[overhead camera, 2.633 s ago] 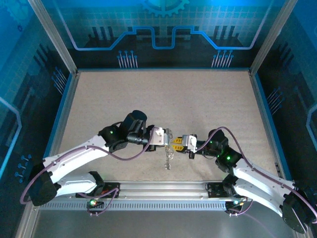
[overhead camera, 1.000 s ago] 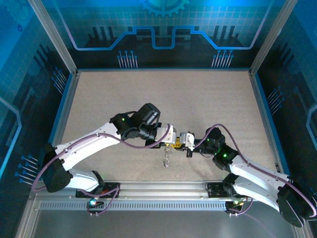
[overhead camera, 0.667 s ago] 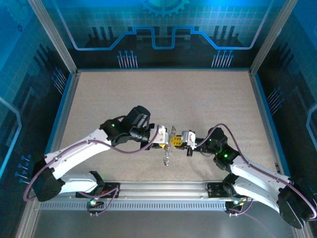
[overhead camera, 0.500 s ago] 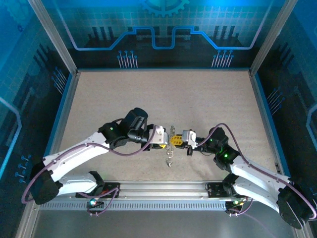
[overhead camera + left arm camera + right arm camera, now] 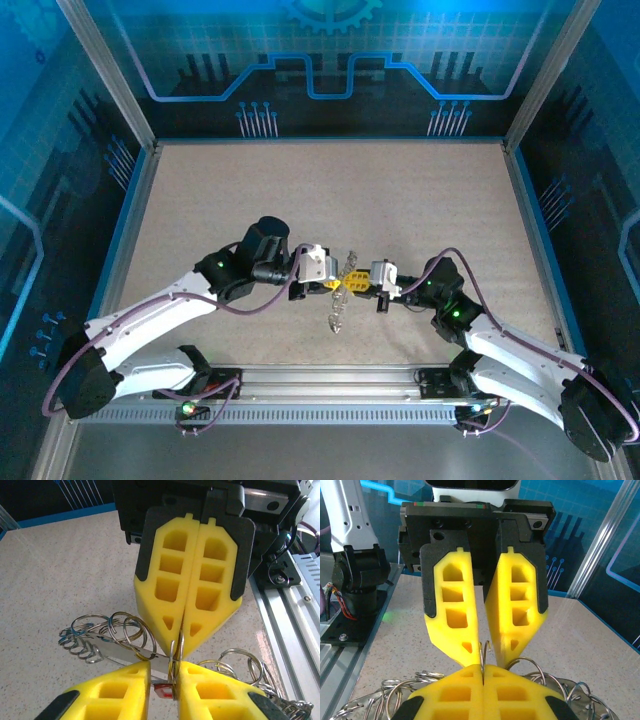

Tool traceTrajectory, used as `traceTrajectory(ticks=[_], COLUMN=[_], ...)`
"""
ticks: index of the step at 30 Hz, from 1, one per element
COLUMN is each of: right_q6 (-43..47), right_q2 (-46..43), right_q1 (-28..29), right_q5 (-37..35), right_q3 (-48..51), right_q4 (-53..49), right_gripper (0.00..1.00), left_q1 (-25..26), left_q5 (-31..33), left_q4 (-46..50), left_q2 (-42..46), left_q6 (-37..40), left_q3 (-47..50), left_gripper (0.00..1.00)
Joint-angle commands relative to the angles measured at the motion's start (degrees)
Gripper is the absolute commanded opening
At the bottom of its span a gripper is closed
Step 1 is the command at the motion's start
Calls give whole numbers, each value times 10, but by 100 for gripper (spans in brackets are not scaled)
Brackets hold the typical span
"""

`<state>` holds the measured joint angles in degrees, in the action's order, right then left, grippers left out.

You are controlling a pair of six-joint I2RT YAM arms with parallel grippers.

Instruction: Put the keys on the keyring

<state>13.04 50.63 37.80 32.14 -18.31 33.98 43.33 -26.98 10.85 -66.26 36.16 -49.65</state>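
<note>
Two pincers meet — right pincer (image 5: 176, 649) clamped on the keyring (image 5: 338, 310), left pincer (image 5: 485, 656) slightly parted around it.

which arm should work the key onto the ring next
Left, probably. The left gripper stands slightly open around the red-headed key, free to move it. The right gripper is shut on the ring, steadying it.

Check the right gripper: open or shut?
Shut. In the left wrist view the right gripper shows yellow fingers meeting with no gap, the keyring pinched at their tips.
</note>
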Motion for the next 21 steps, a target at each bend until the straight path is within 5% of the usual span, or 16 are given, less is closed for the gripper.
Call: traceTrajectory(ticks=[1,4,11,21], right_q6=[-8,2,67,77], right_q2=[-2,-6,-11,33], right_q1=[-3,-3,-3,10], right_q5=[12,4,-10,-21], right_q3=[3,1,-23,-22], right_q4=[29,12,-109,-79], right_gripper=[0,0,18,19], left_q1=[-3,-3,-1,15], left_q5=[-30,-29,26,66], left_q4=[-24,-13,139,263], left_q2=[9,11,-8,-78], left_q6=[-9,-3,69,102], left_q3=[6,1,-68,-158], left_gripper=[15,0,0,0])
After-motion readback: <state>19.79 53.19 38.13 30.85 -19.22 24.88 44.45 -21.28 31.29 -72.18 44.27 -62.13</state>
